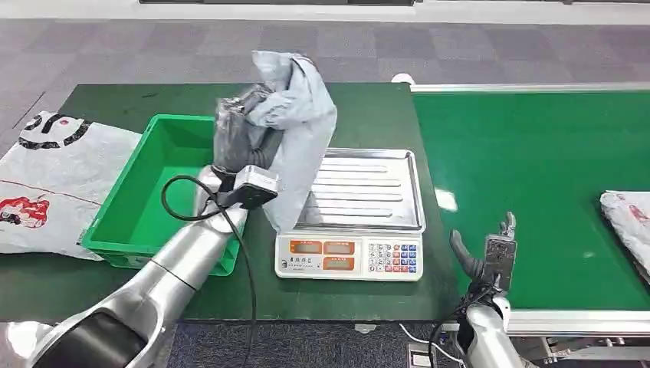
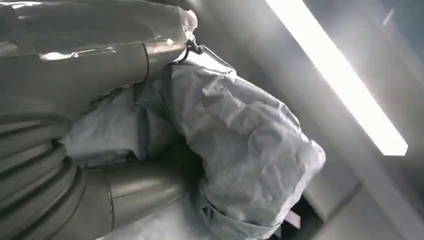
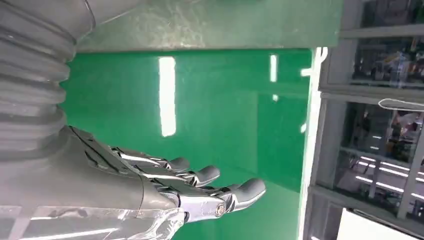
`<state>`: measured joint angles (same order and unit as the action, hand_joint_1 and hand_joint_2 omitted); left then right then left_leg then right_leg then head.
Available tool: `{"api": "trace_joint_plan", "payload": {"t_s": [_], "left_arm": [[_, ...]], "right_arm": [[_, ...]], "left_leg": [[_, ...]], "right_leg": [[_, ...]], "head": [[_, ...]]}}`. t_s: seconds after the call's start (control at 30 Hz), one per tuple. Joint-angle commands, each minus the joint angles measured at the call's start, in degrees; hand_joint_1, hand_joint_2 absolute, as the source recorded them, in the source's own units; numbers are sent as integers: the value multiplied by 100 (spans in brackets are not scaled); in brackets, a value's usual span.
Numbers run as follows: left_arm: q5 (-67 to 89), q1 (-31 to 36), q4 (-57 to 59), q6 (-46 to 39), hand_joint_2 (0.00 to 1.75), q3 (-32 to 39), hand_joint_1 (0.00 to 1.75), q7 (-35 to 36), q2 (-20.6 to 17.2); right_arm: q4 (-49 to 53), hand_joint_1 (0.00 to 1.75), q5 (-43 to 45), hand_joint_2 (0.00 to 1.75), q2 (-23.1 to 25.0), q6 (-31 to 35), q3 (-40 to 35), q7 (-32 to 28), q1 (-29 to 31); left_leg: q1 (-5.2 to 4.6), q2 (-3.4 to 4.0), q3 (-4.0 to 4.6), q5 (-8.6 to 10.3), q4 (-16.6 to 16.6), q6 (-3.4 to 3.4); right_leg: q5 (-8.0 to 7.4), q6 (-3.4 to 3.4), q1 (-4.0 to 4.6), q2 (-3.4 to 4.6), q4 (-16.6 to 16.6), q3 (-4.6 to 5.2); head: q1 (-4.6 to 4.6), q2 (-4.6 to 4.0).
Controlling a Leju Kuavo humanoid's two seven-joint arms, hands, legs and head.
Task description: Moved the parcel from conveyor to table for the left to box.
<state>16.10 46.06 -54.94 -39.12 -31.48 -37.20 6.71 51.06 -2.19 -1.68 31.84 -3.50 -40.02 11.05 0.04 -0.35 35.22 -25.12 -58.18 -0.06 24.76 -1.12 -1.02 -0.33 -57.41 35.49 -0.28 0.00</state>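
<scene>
Parcel (image 1: 300, 115), a grey crumpled mailer, hung in the air from the left hand (image 1: 239, 138), which gripped its upper part; its lower end drooped to the left edge of the scale (image 1: 360, 201), beside the green box (image 1: 146, 199). The left wrist view showed the thumb and fingers (image 2: 90, 60) clamped around the grey film.

The right hand (image 1: 484, 257) held nothing, fingers apart, at the near edge of the conveyor (image 1: 521, 169).

The likeliest slip, as I judged it, was the slack film sliding out of the grip, or the drooping end snagging on the scale's tray or the box's right wall and spilling outside.

Counted: one held parcel, one box, one scale, one white printed bag (image 1: 54, 180) at the table's (image 1: 368, 107) left edge, and one more parcel (image 1: 628, 222) at the conveyor's right edge.
</scene>
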Motion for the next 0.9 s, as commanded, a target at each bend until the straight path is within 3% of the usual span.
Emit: {"api": "trace_joint_plan", "payload": {"t_s": [0.03,0.1,0.27,0.3,0.33,0.4,0.5,0.63,0.67,0.73,0.8,0.83,0.87,0.9], "left_arm": [[714,-309,-1413,-88,175,2645,175,-280,-186],[1235,-386,-1394,-88,175,3561,175,-280,-62],[1085,-403,-1401,-88,175,3514,175,-280,-207],[1085,-403,-1401,-88,175,3514,175,-280,-207],[1085,-403,-1401,-88,175,3514,175,-280,-207],[2920,-481,-1949,-88,175,4565,175,-280,237],[2910,-582,-1965,-88,175,4953,175,-280,321],[2686,-596,-1565,-88,175,5164,175,-280,41],[2493,-506,-631,-88,175,5084,175,-280,-144],[1663,-557,-319,-88,175,4646,175,-280,-366],[2088,-448,512,-88,175,5013,175,-280,-448],[2273,-192,1799,-88,175,4792,175,391,-771],[1889,-20,2499,313,175,4837,175,407,-856],[2085,107,3168,991,175,4557,175,1090,-1066]], "right_arm": [[253,0,136,175,-206,100,-181,2,-254],[397,0,147,175,-208,136,-177,2,-414],[451,0,143,175,-204,149,-181,2,-469],[451,0,143,175,-204,149,-181,2,-469],[451,0,143,175,-204,149,-181,2,-469],[384,0,146,175,-204,173,-197,2,-459],[559,0,81,175,-167,295,-267,2,-580],[515,0,173,175,-272,337,-289,2,-604],[487,0,165,175,-281,342,-260,2,-614],[517,0,159,175,-306,297,-242,2,-647],[486,0,105,175,-295,306,-216,2,-659],[426,0,59,175,-274,282,-191,2,-664],[428,0,46,175,-258,243,-164,2,-686],[470,0,52,175,-250,196,-134,2,-721]], "left_leg": [[2,23,-9,-7,0,-3],[3,43,-28,-13,8,-5],[1,23,-15,-6,4,-5],[8,37,-47,-13,17,-10],[3,25,-17,-7,3,-7],[8,15,-11,-5,2,-4],[7,25,-9,-8,0,-3],[5,27,-34,-13,11,-6],[-1,26,-27,-9,11,-6],[4,18,-51,-6,28,-9],[0,8,-36,-5,19,-8],[-2,9,-28,-4,14,-6],[-2,13,-40,-2,23,-8],[2,8,-48,0,27,-10]], "right_leg": [[-1,6,2,23,2,-4],[-1,9,3,41,10,-16],[1,7,2,22,3,-5],[3,16,9,36,18,-35],[2,9,4,25,2,-5],[1,6,8,14,5,-5],[0,5,7,23,4,-3],[6,10,5,27,14,-27],[3,9,-1,26,10,-18],[2,15,5,18,27,-46],[6,12,1,8,16,-28],[6,8,-2,8,10,-21],[3,11,-1,12,18,-30],[3,14,3,6,23,-41]], "head": [[0,0],[0,0],[0,0],[0,0],[-2,0],[0,0],[0,0],[0,0],[0,0],[0,0],[0,0],[-2,0],[-2,0],[0,0]]}}
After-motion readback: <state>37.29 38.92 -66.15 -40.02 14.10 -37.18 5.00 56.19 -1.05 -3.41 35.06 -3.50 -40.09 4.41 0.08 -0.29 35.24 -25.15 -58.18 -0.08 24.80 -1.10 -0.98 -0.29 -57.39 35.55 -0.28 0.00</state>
